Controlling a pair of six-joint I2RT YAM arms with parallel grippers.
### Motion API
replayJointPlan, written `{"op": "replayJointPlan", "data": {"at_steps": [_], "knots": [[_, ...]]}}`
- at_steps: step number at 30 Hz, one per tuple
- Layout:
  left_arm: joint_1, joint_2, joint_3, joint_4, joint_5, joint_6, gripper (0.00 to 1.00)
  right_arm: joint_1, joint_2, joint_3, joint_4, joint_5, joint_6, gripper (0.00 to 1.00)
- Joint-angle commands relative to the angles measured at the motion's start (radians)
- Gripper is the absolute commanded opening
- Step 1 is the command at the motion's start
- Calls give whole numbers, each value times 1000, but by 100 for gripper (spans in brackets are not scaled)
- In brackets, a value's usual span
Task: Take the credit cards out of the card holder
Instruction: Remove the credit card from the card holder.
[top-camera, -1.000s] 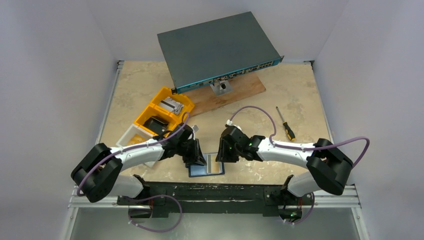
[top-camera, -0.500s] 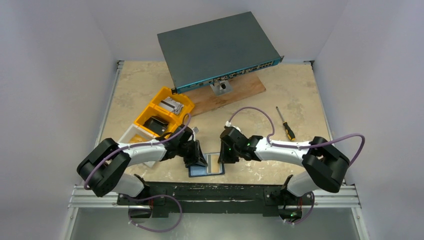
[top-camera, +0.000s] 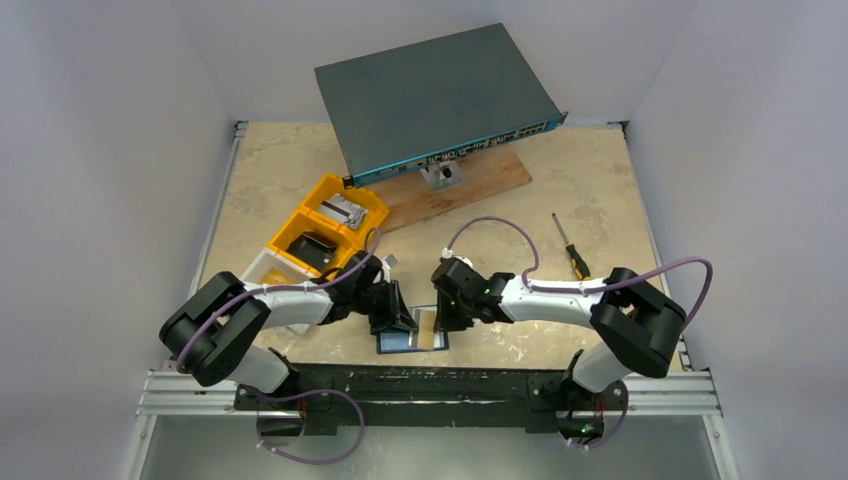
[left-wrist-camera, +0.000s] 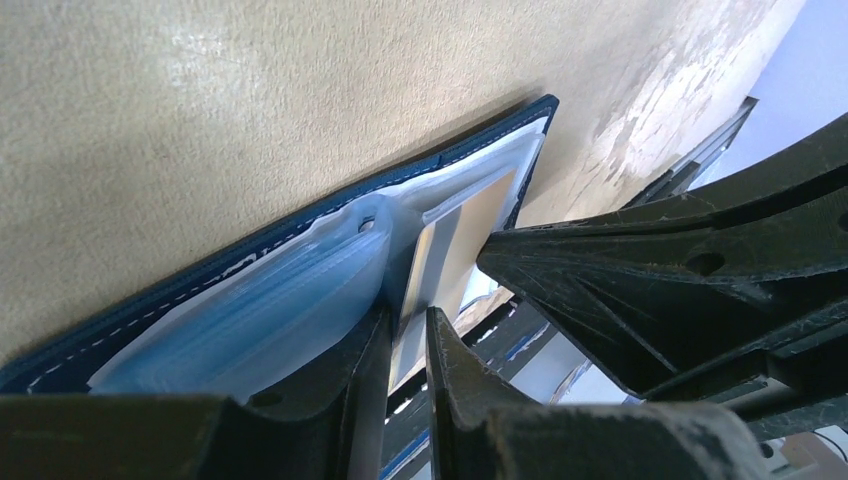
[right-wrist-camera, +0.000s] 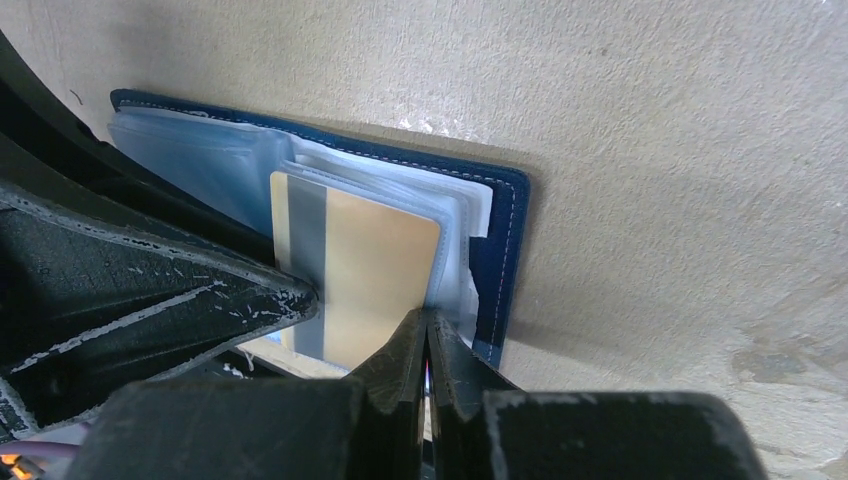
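Beige stone-look table (top-camera: 600, 180), with the card holder (right-wrist-camera: 500, 250) lying open at the 6 o'clock edge, right between my two arms. My left gripper (left-wrist-camera: 405, 325) is at its 9 o'clock, fingers nearly together on a pale leaf of the holder. My right gripper (right-wrist-camera: 426, 322) is at 3 o'clock, fingers pressed tight, tips at the edge of a tan card (right-wrist-camera: 375, 270) with a grey stripe. Can't tell if it's actually pinching it. Yellow bins (top-camera: 320, 225) at 10 o'clock, screwdriver (top-camera: 573, 250) at 2
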Motion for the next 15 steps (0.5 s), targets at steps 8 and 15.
{"op": "replayJointPlan", "data": {"at_steps": [8, 15], "knots": [[8, -18, -45, 117, 30, -25, 19, 25, 72, 7, 0, 27, 7, 8], [47, -113, -79, 88, 61, 3, 19, 25, 89, -6, -2, 12, 21, 10]]}}
